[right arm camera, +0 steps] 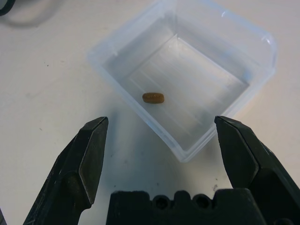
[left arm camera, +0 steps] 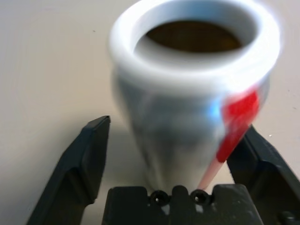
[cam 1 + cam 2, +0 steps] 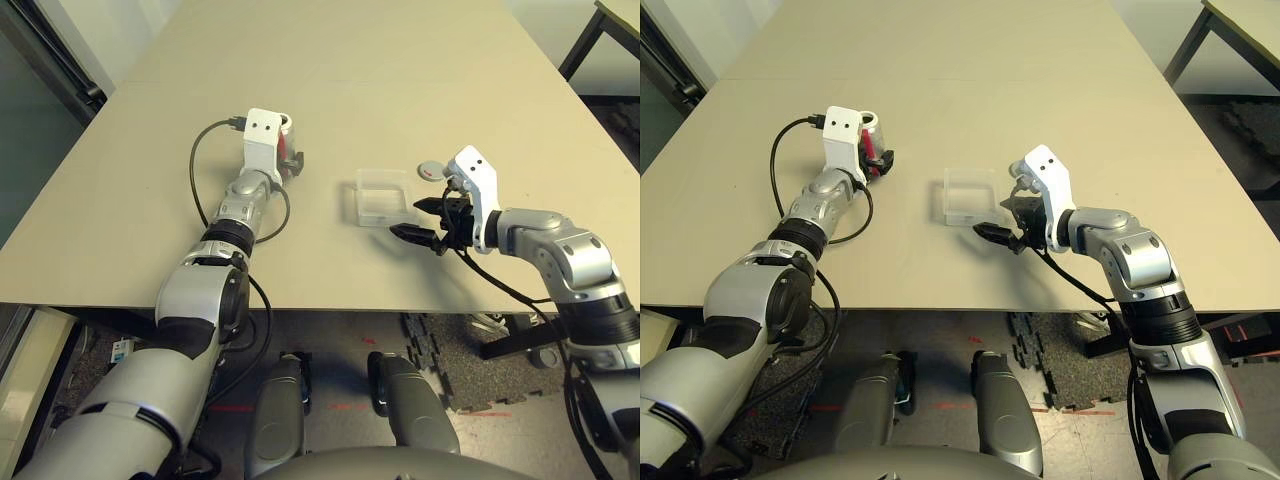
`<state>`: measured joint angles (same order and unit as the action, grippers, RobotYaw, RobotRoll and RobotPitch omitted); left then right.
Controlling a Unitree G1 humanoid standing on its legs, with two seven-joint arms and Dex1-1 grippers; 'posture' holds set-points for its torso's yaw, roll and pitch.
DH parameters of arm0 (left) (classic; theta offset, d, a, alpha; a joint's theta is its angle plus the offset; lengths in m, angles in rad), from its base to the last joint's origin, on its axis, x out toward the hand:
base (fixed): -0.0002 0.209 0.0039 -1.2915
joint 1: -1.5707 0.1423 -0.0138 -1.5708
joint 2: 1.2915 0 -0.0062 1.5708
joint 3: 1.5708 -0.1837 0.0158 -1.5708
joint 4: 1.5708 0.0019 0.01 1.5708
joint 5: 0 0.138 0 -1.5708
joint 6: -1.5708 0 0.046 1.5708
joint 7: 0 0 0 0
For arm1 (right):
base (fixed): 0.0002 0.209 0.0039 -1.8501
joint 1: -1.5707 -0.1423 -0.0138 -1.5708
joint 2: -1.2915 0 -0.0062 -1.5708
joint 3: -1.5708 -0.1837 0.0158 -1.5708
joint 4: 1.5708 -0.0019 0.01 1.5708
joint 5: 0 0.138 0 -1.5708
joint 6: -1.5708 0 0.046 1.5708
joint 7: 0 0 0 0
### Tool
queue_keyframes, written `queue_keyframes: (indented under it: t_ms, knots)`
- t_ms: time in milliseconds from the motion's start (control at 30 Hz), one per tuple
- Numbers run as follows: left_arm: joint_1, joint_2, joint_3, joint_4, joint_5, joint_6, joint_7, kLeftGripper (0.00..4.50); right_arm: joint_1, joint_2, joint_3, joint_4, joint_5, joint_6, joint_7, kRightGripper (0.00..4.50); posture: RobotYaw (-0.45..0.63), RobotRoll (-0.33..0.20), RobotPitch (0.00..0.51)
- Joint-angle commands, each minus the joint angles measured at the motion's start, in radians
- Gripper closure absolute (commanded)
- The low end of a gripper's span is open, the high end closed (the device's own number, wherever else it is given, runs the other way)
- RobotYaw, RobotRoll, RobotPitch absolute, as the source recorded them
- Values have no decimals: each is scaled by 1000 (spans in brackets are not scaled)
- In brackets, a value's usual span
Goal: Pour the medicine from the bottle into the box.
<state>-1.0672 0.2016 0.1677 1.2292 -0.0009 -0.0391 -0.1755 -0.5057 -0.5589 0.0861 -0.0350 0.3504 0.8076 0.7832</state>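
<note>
In the head views, the bottle [image 3: 289, 150] is largely hidden behind the left wrist housing [image 3: 264, 140]; only its rim and a red strip are seen. In the left wrist view, the bottle is blurred, its label text unreadable, its base concealed by the gripper body. The cap disc [image 3: 430, 170] is partly covered by the right wrist housing [image 3: 478, 180].

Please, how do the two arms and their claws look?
Both arms have silver-grey shells with black joints. Each wrist carries a white angular bracket, and black cables loop beside the arms. The left claw and right claw each have two black wedge-shaped fingers.
</note>
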Motion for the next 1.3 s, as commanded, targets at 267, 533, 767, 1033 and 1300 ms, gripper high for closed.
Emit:
queue_keyframes:
  t_ms: [267, 533, 767, 1033, 1300]
  knots:
    - [16, -1, -3, 8, -8, -9, -24, 27, 0, -8, -8, 6, 0, -2, 0, 0, -6, 0, 154]
    - [59, -24, -18, -42, -17, 35, -108, 27, 9, -37, -10, -26, 11, 16, 16, 0, 0, 0, 160]
    - [160, -41, -41, -197, -34, 115, -165, 27, 43, -85, -23, -103, 36, 65, 27, 0, 0, 0, 167]
    - [340, -32, -76, -591, -74, 336, -207, 27, 87, -169, -115, -264, 147, 201, 42, 0, 15, 0, 178]
    - [416, 35, -52, -773, -111, 472, -208, 27, 86, -198, -197, -275, 213, 238, 26, 0, 26, 0, 184]
